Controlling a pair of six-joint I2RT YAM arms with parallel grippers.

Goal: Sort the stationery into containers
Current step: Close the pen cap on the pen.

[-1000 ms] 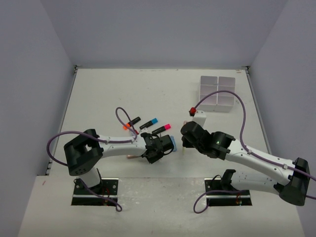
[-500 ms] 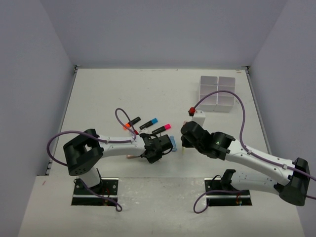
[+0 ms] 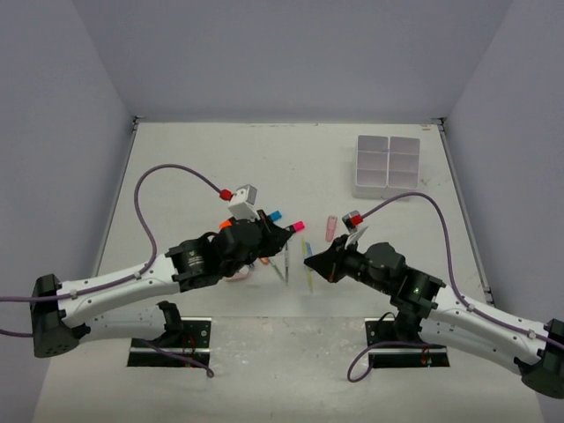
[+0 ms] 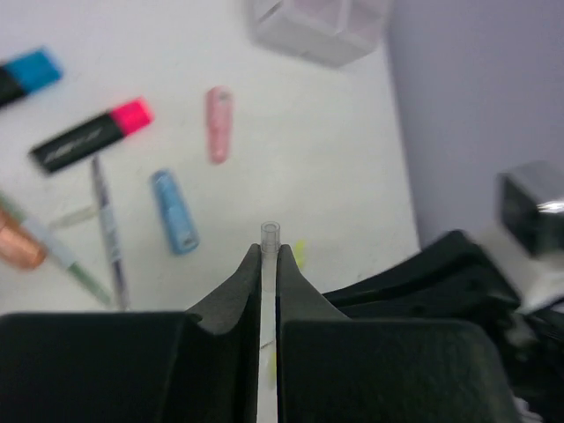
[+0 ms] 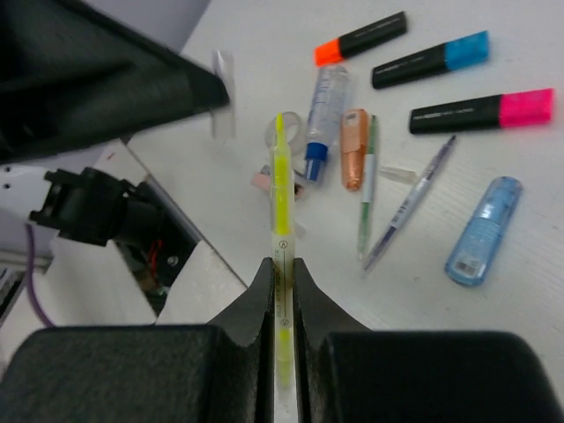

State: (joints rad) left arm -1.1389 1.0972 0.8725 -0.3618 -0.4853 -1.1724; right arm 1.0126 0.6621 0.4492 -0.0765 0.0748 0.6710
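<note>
My left gripper (image 4: 269,251) is shut on a short clear tube (image 4: 269,234) that sticks out past its fingertips. In the right wrist view that tube (image 5: 222,95) hangs over the table. My right gripper (image 5: 282,264) is shut on a thin yellow pen (image 5: 281,189) pointing forward. From above, the two grippers (image 3: 285,236) (image 3: 315,262) face each other at the table's near middle. Below lie orange (image 5: 361,37), blue (image 5: 432,60) and pink highlighters (image 5: 480,110), a copper piece (image 5: 354,160), a blue piece (image 5: 483,231), thin pens (image 5: 410,203) and a pink piece (image 4: 218,123). The white containers (image 3: 386,166) stand far right.
A white pen with a blue end (image 5: 322,115) and a small clear ring (image 5: 288,128) lie among the stationery. The table's near edge and a mounting plate with cables (image 5: 145,256) show below the right gripper. Purple cables arc above both arms.
The left gripper has closed on the clear tube; earlier it stood low beside a blue piece. Both arms now reach in from further out, tips close together, the yellow pen in the right.
</note>
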